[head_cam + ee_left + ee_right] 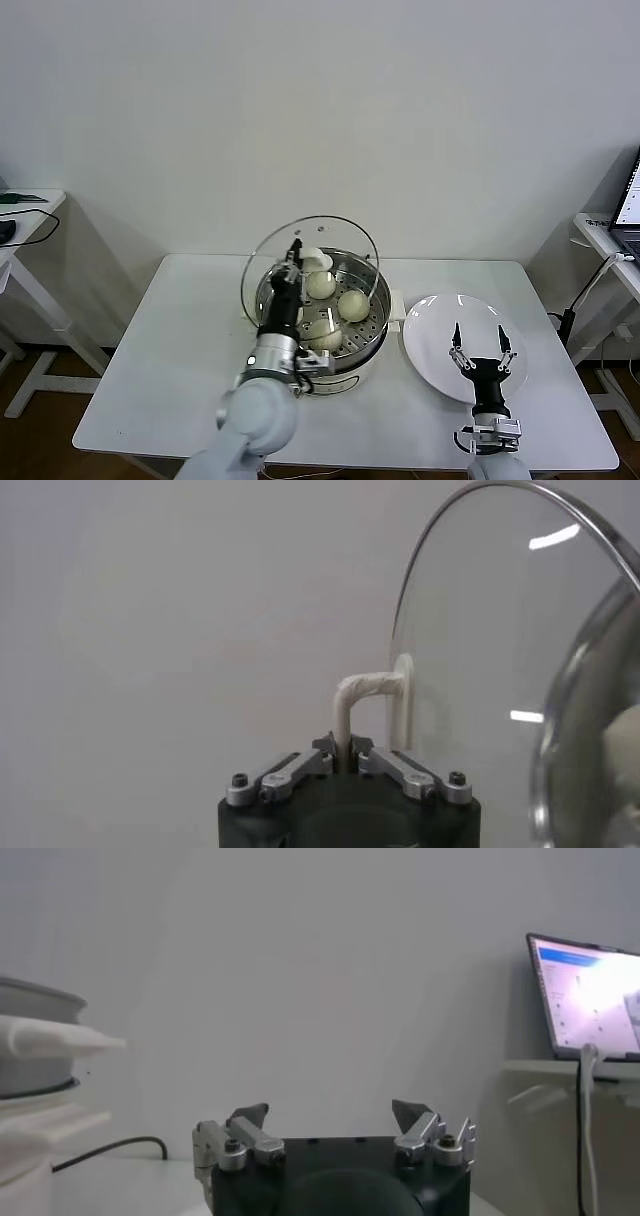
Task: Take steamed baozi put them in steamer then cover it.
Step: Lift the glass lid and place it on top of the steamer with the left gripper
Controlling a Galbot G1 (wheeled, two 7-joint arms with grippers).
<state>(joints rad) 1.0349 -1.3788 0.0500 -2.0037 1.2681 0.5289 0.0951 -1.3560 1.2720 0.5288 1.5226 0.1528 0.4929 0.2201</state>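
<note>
Left gripper point(293, 252) pinches the cover point(345, 240) by its handle, tilted above the steamer point(365, 335); right gripper point(482, 343) hovers open over the plate point(430, 340)

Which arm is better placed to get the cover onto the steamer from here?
Left. The left gripper is shut on the cover by its handle, tilted above the steamer holding the baozi. The right gripper hangs open over the plate.
</note>
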